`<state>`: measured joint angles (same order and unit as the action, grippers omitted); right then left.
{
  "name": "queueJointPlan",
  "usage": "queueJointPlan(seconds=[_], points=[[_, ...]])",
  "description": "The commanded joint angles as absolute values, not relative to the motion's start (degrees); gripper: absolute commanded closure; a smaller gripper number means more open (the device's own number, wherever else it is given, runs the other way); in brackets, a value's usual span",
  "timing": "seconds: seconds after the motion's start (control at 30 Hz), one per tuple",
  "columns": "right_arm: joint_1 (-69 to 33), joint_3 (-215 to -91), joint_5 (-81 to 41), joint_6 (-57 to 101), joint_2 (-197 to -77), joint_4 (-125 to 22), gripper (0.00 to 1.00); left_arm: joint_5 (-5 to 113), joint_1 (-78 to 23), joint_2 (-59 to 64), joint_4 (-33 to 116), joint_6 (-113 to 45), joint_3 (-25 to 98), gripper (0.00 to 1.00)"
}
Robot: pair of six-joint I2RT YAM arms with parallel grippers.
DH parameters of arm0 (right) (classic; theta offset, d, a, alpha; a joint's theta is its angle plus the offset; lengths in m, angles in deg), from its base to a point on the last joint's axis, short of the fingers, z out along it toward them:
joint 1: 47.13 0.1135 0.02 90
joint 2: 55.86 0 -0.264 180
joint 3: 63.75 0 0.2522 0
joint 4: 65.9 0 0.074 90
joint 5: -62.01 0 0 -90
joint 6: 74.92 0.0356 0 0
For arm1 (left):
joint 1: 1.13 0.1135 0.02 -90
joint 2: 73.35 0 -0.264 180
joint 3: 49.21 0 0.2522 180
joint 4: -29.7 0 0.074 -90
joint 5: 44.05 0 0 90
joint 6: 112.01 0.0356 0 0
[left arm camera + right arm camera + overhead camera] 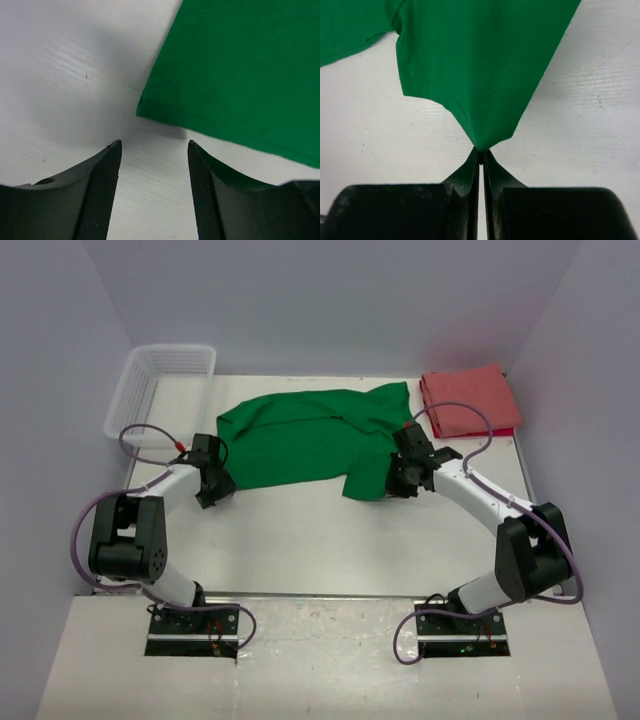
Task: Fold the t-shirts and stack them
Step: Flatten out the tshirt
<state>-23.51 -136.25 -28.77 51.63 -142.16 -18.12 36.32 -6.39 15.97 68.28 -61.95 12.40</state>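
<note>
The right tool [481, 151] pinches the green t-shirt [300, 440]; the left tool [154, 150] (partly open, empty) may close short of its corner.

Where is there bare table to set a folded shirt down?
The wide table strip between the green shirt and the arm bases is bare. The far edge is crowded: basket, green shirt, red shirt.

PLACE: you are looking down on a robotics lab test cell | WALLS: plain pale panels [330, 300] box in your white table [300, 540] on three sides | RIG: left arm [130, 535] and right arm [520, 550] bolted to base plates [195, 630], purple cables [85, 530] looping loose | PROPS: a mesh basket [175, 348], a green t-shirt [300, 440], a folded salmon-red t-shirt [465, 398]
</note>
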Motion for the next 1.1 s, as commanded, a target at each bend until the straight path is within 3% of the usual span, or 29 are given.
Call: queueJointPlan(seconds=[0.0, 0.53, 0.6, 0.7, 0.77, 0.8, 0.93, 1.07], points=[[-23.5, -135.1, -28.3, 50.5, -138.5, -19.8, 1.0, 35.8, -5.0, 19.1, 66.3, -62.5, 15.3, 0.44], [-23.5, -134.6, -28.3, 50.9, -137.3, -19.2, 1.0, 38.4, 1.7, 24.1, 64.5, -60.2, 19.1, 0.45], [-23.6, -134.6, -28.3, 50.9, -137.2, -18.8, 1.0, 39.1, 2.1, 25.5, 64.2, -60.4, 19.7, 0.58], [-23.6, -134.4, -28.3, 51.0, -137.0, -18.7, 1.0, 40.9, 2.3, 26.2, 63.2, -60.9, 20.0, 0.63], [-23.6, -134.0, -28.3, 51.1, -136.7, -18.5, 1.0, 42.2, 2.4, 26.6, 62.7, -60.9, 20.0, 0.75], [-23.5, -133.8, -28.4, 51.1, -136.5, -18.5, 1.0, 42.5, 2.4, 26.6, 62.5, -61.0, 19.8, 0.76], [-23.6, -133.6, -29.0, 51.3, -135.9, -18.5, 1.0, 44.4, 2.4, 25.9, 62.2, -61.1, 19.0, 0.71], [-23.5, -133.5, -28.7, 51.5, -135.8, -18.6, 1.0, 47.6, 2.5, 24.0, 62.6, -61.1, 17.6, 0.48]])
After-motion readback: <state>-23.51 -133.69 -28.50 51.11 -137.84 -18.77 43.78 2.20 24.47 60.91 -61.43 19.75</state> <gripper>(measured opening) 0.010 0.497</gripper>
